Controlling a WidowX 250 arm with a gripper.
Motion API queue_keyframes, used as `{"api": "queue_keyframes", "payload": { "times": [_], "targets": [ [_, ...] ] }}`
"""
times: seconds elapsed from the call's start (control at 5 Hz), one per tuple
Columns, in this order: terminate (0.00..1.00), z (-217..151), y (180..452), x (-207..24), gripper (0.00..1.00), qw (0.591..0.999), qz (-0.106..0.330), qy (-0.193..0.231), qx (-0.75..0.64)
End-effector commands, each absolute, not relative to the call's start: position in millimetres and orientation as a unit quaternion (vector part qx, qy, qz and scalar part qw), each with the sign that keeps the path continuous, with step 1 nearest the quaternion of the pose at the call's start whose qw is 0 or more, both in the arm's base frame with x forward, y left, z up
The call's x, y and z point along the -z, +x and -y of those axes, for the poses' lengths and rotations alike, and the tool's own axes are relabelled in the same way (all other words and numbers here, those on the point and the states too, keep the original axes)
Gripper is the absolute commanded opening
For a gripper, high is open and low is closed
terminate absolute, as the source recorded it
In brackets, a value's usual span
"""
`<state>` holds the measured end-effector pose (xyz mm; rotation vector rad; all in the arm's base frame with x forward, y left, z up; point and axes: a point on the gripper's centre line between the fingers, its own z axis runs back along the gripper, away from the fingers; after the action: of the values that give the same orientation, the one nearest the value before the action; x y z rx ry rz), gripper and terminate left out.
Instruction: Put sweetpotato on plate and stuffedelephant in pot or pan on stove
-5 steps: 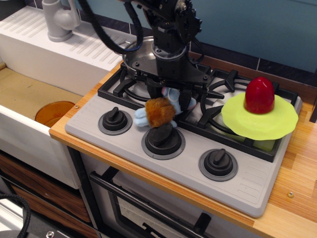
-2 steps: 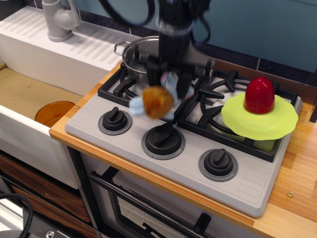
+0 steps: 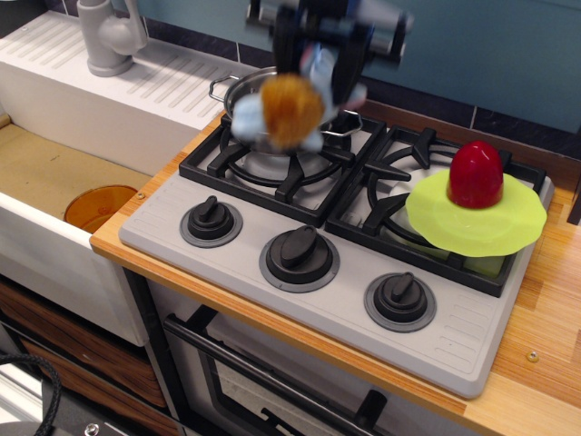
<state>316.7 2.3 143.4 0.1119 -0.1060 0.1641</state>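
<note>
observation.image: single view from above and in front of the stove.
Gripper: the black gripper is at the top of the frame, blurred; its fingers look closed on the toy's upper part, though the blur keeps the contact from being sharp.
Stuffedelephant: the small light-blue plush stuffedelephant with a fuzzy brown round body hangs in the air under the fingers, clear of the burner grate, in front of the pot's near rim.
Pot: the shiny stainless steel pot with loop handles stands on the rear left burner, partly hidden behind the toy.
Sweetpotato: the glossy dark-red egg-shaped plastic sweetpotato stands upright on the plate.
Plate: the round lime yellow-green plastic plate lies over the right burner.
Desk: the wooden desk carries the stove.
Knobs: three black knobs line the front panel.
</note>
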Motion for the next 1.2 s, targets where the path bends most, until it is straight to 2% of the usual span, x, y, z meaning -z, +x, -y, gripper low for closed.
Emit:
{"api": "queue_keyframes", "payload": {
  "times": [0.0, 0.2, 0.6, 0.8, 1.0],
  "targets": [
    [0.0, -41, 385, -158, 0.0, 0.993, 0.097, 0.047, -0.045],
    [0.0, -48, 403, -142, 0.0, 0.993, 0.107, 0.036, -0.038],
    [0.0, -52, 410, -126, 0.0, 0.992, 0.115, 0.029, -0.04],
    [0.0, -47, 406, -123, 1.0, 0.991, 0.12, 0.034, -0.046],
    [0.0, -41, 402, -126, 1.0, 0.992, 0.115, 0.033, -0.05]
  ]
}}
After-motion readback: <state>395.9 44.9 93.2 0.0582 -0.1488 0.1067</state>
